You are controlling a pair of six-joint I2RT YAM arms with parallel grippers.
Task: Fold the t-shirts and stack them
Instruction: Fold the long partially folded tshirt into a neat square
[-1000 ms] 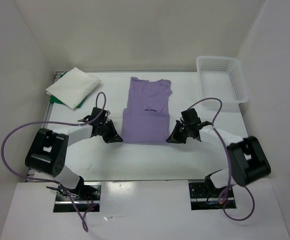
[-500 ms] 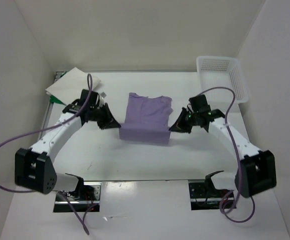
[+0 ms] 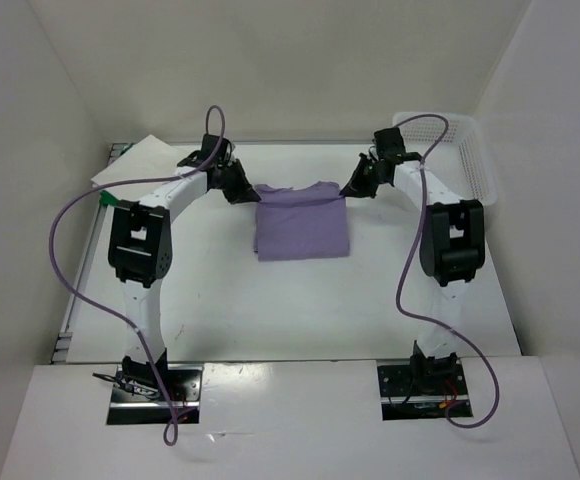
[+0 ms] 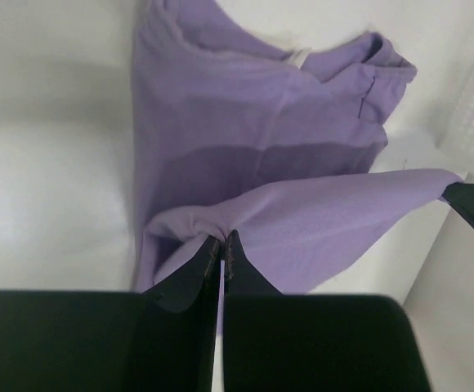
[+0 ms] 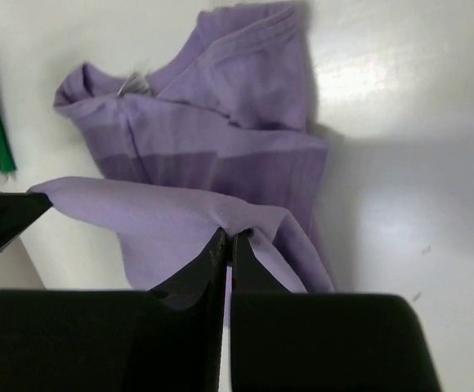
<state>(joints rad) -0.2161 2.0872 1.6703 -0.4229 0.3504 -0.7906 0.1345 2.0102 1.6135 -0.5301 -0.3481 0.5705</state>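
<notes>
Lavender t-shirt [image 3: 302,228] lies at the far middle of the white worktop [image 3: 270,310]. It is a soft knit doubled over into a rough rectangle, with smooth flat panels and slightly uneven side edges.

Its far edge is lifted off the layer beneath and stretched as a taut band between the two arms. In the left wrist view, the lavender cloth [image 4: 245,139] shows a ribbed collar with a small pale tag, a stitched sleeve hem and shallow creases. The right wrist view shows the same shirt [image 5: 221,163] with the same features.

Left jaws are pinched fully together, and the black fingertips [image 4: 200,273] nip a gathered pucker at the band's left corner. Right jaws are likewise closed tight, and their fingertips [image 5: 208,265] grip the right corner.

White t-shirt [image 3: 138,162] sits folded, with sharp corners, at the far-left corner of the worktop. A sliver of green t-shirt [image 3: 107,198] shows beside its near edge.

White plastic lattice basket [image 3: 462,150] stands at the far-right corner, apart from the cloth. It is rectangular and perforated.
</notes>
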